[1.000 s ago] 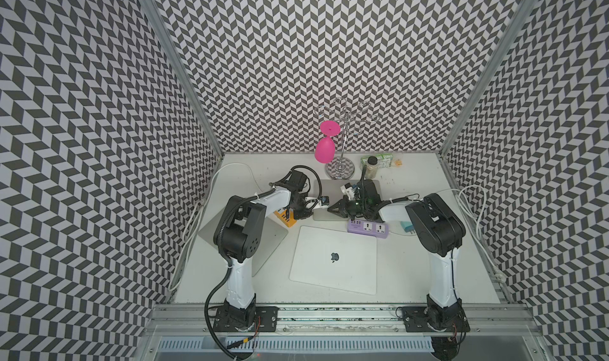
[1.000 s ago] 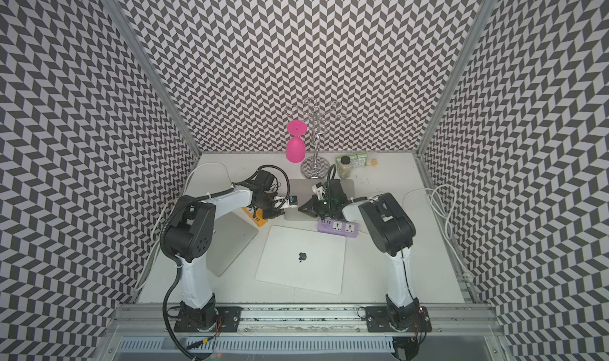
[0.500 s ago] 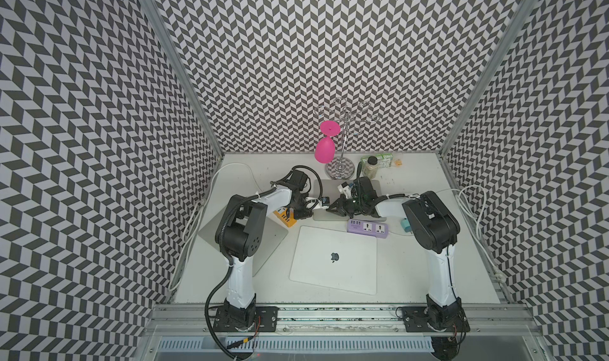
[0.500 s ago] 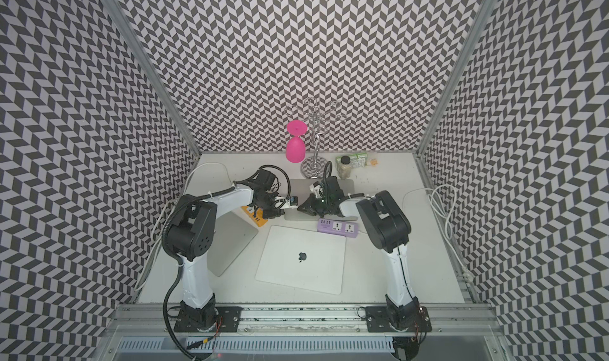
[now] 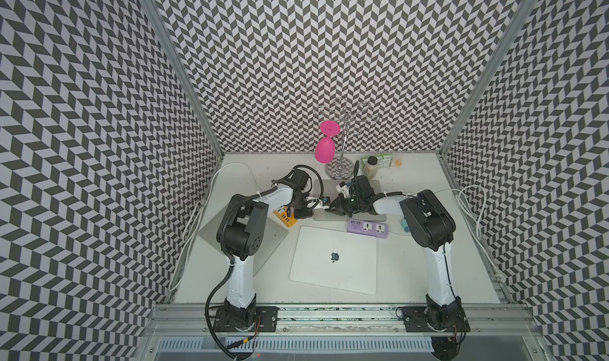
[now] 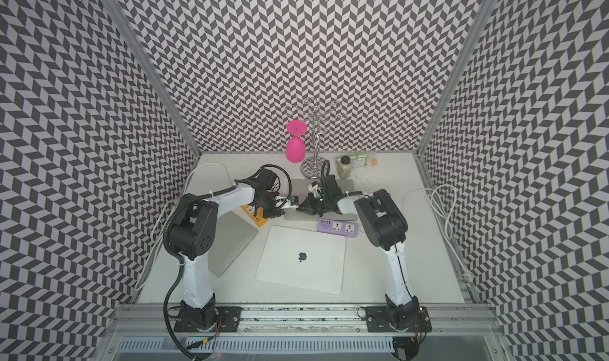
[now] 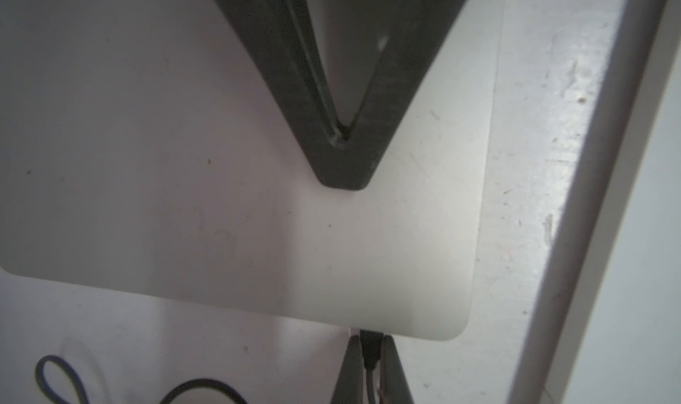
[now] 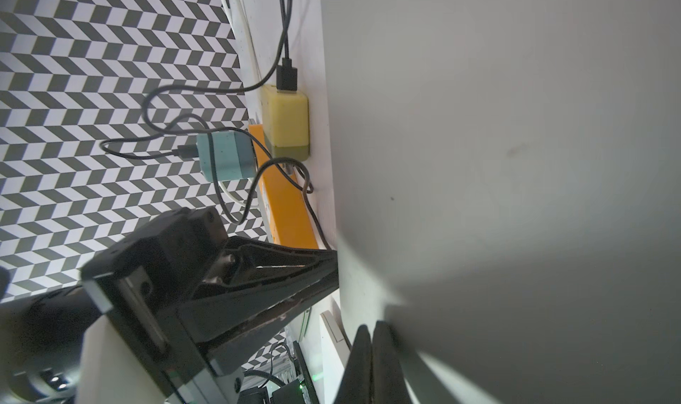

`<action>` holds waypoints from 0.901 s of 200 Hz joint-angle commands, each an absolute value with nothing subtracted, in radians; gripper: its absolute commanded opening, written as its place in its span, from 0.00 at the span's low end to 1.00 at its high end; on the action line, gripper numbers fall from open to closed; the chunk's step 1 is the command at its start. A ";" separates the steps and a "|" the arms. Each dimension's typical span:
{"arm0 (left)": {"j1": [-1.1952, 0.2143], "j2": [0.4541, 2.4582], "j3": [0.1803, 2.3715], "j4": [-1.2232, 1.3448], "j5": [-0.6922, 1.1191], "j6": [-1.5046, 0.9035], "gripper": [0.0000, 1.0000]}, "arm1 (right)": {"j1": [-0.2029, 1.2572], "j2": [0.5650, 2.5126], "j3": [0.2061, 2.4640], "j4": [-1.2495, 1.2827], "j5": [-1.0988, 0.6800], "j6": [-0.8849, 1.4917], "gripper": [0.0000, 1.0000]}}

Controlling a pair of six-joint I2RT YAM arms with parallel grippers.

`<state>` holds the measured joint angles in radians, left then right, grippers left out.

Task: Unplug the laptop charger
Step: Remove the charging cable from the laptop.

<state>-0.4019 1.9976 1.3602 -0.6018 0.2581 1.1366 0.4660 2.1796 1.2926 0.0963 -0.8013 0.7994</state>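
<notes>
A grey laptop [image 7: 221, 199] lies closed at the back middle of the table, and its lid fills the right half of the right wrist view [image 8: 516, 162]. A black charger plug [image 7: 370, 347] sits in the laptop's side edge. My left gripper [image 7: 370, 343] is shut on that plug, one finger on each side. In both top views the left gripper [image 5: 309, 212] [image 6: 280, 212] meets the laptop's left edge. My right gripper [image 8: 372, 334] is shut with nothing in it, its tips resting on the lid [image 5: 329, 208].
An orange power strip [image 8: 287, 207] left of the laptop carries a yellow charger [image 8: 285, 122] and a teal charger [image 8: 224, 157] with black cables. A purple power strip [image 5: 367, 227] and a silver laptop [image 5: 334, 259] lie in front. A pink glass [image 5: 324, 148] hangs on a rack behind.
My left gripper's jaws have drawn in onto the plug. The right arm shifted slightly left over the grey laptop, then held still.
</notes>
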 commanded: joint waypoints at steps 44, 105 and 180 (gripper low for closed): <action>-0.431 2.041 1.391 -0.578 0.226 1.153 0.09 | 0.463 2.217 1.292 0.049 -0.769 0.767 0.00; -0.431 2.042 1.404 -0.584 0.220 1.150 0.16 | 0.459 2.219 1.291 0.046 -0.770 0.759 0.00; -0.431 2.057 1.426 -0.601 0.214 1.146 0.02 | 0.453 2.226 1.291 0.041 -0.772 0.750 0.00</action>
